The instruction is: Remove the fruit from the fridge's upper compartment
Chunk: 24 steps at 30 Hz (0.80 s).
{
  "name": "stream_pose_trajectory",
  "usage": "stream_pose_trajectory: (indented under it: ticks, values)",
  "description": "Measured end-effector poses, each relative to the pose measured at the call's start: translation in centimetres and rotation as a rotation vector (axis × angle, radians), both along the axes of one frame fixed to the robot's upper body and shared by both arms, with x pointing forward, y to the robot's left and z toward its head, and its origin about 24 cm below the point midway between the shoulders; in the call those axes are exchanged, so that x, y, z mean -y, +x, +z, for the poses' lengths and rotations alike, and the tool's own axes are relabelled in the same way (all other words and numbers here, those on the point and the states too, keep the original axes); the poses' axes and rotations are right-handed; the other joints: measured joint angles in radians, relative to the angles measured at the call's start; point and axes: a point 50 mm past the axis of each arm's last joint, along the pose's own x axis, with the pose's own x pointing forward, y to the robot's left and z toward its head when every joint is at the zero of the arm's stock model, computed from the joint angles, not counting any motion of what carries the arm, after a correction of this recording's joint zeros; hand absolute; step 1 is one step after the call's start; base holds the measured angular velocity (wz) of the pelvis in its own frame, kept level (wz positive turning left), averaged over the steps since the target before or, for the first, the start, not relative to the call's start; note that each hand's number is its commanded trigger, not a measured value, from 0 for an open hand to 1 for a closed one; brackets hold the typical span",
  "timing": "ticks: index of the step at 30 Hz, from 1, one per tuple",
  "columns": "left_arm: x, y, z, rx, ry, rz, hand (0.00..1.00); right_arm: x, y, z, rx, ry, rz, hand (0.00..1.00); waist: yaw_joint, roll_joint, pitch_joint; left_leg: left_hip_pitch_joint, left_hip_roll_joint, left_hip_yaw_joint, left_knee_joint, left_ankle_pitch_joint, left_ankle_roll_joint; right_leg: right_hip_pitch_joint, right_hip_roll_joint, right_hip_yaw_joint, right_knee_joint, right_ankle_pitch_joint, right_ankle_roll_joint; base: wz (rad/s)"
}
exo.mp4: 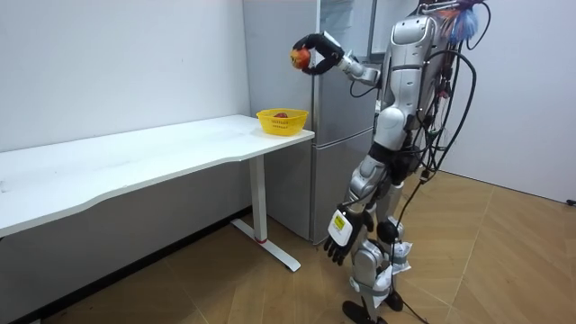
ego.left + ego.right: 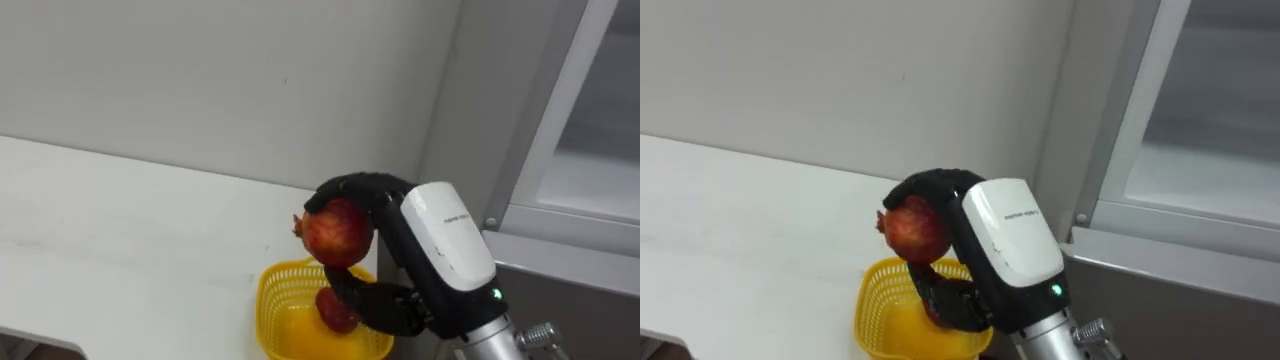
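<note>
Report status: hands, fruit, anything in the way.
Right hand shut on red fruit, above yellow basket. Left hand open, hanging low. Second fruit lies in basket. Nothing blocks.

White table (image 2: 120,230) runs out to the left of the right hand (image 2: 440,245). Yellow basket (image 2: 278,318) sits on the table's end, just beneath that hand. Rest of the tabletop lies bare.

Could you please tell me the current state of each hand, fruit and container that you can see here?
Right hand: shut on the pomegranate, raised.
Left hand: open, hanging by the robot's side.
Pomegranate: held in the air above the basket, not touching it.
Yellow basket: upright on the table, holding one red fruit.
Fridge: I cannot tell whether its upper door is open.
</note>
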Motion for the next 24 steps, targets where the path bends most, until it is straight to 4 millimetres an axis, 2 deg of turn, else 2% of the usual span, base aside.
stream_pose_trajectory:
  ticks: [6, 13, 20, 22, 23, 24]
  values:
    - [0.0, 0.1, 0.0, 0.003, 0.003, 0.000, 0.00, 0.4, 0.8, -2.5, -0.108, -0.049, -0.040, 1.00, 0.012, 0.003, 0.0000, -0.004, 0.000, -0.002, 0.000, 0.000, 0.000, -0.003, 0.000, -0.002, -0.002, 0.000, 0.000, 0.00]
    - [0.1, 0.6, 0.0, 0.011, 0.006, -0.003, 0.00, 0.8, 1.3, -4.3, -0.192, -0.083, -0.071, 1.00, 0.028, -0.007, -0.0095, -0.013, -0.001, -0.006, 0.007, 0.000, 0.000, -0.011, -0.001, -0.007, -0.002, 0.000, 0.000, 0.00]
    - [0.2, 1.2, 0.2, 0.036, 0.004, -0.010, 0.00, 0.8, 1.4, -5.3, -0.241, -0.094, -0.084, 1.00, 0.027, -0.006, -0.0079, -0.017, -0.002, -0.010, 0.004, 0.000, 0.000, -0.011, -0.002, -0.012, -0.002, 0.000, 0.000, 0.00]
    - [0.2, 1.6, 0.2, 0.042, 0.004, -0.011, 0.00, 0.8, 1.4, -6.3, -0.285, -0.111, -0.091, 1.00, 0.027, -0.006, -0.0074, -0.015, -0.002, -0.011, 0.005, 0.000, 0.000, -0.008, -0.002, -0.013, -0.002, 0.000, 0.000, 0.00]
    - [0.2, 1.7, 0.2, 0.043, 0.004, -0.011, 0.00, 0.8, 1.5, -6.6, -0.301, -0.117, -0.094, 0.85, 0.027, -0.006, -0.0073, -0.015, -0.002, -0.011, 0.005, 0.000, 0.000, -0.008, -0.002, -0.013, -0.002, 0.000, 0.000, 0.00]
    - [0.2, 1.7, 0.2, 0.044, 0.005, -0.011, 0.00, 1.0, 1.6, -7.0, -0.328, -0.129, -0.101, 0.37, 0.027, -0.006, -0.0065, -0.015, -0.002, -0.011, 0.006, 0.000, 0.000, -0.008, -0.002, -0.012, -0.002, 0.000, 0.000, 0.00]
